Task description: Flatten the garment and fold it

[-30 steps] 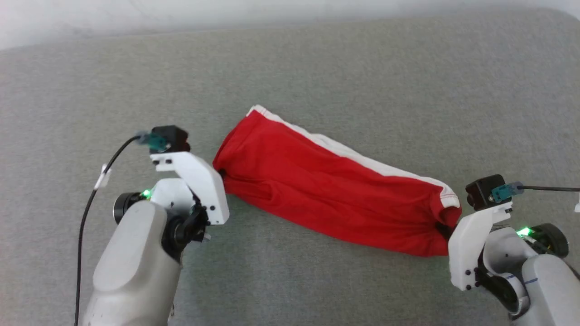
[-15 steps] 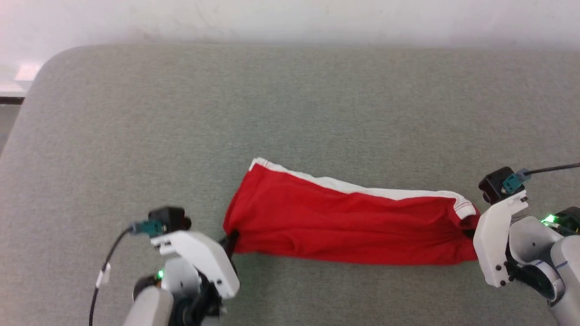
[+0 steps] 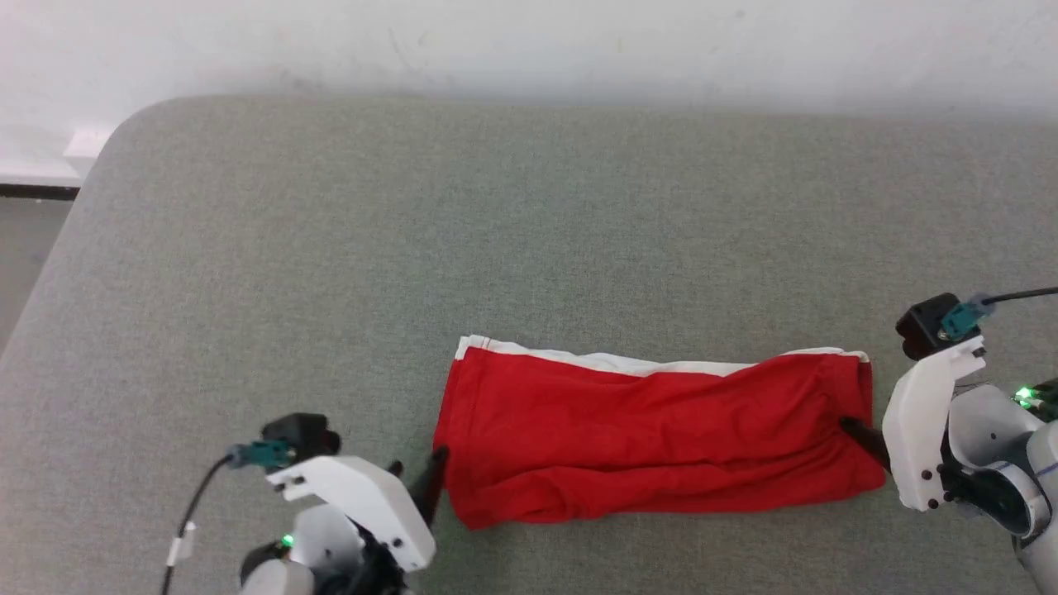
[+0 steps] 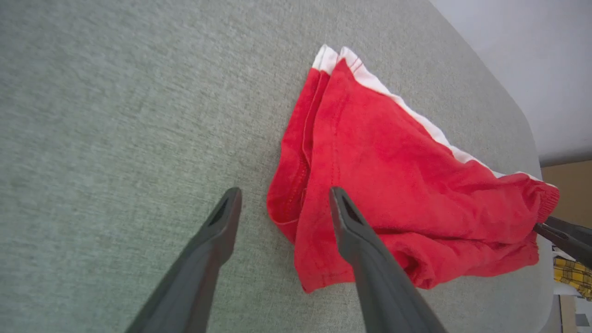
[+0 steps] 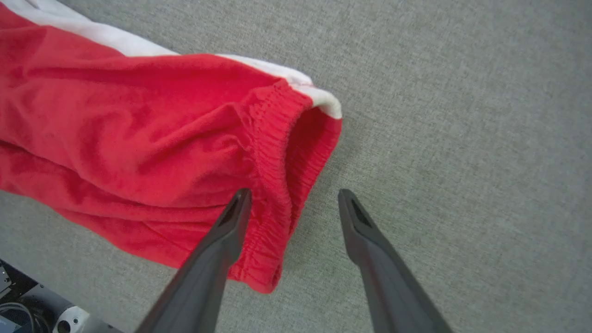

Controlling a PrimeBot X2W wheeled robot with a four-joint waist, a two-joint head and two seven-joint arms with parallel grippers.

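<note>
The red garment (image 3: pixel 653 438) lies as a long folded strip on the grey table (image 3: pixel 529 231), its white band (image 3: pixel 612 362) along the far edge. My left gripper (image 3: pixel 417 464) is open at the garment's left end. In the left wrist view the left gripper (image 4: pixel 283 194) straddles that end of the garment (image 4: pixel 393 175) without pinching it. My right gripper (image 3: pixel 855 431) is open at the right end. In the right wrist view the right gripper (image 5: pixel 293 194) has the elastic waistband (image 5: pixel 273 152) lying loose between its fingers.
The table's rounded far-left corner (image 3: pixel 124 124) meets a white wall (image 3: pixel 529 41), with floor (image 3: pixel 25 240) beyond the left edge. Part of the robot's base (image 5: pixel 32 314) shows below the table's near edge. A yellow plaid item (image 4: pixel 573 275) lies past the table's end.
The head camera has tilted and turned, shifting the whole picture. Both grippers, shut on the garment's ends before, have opened and let go. The strip now lies level and slack.
</note>
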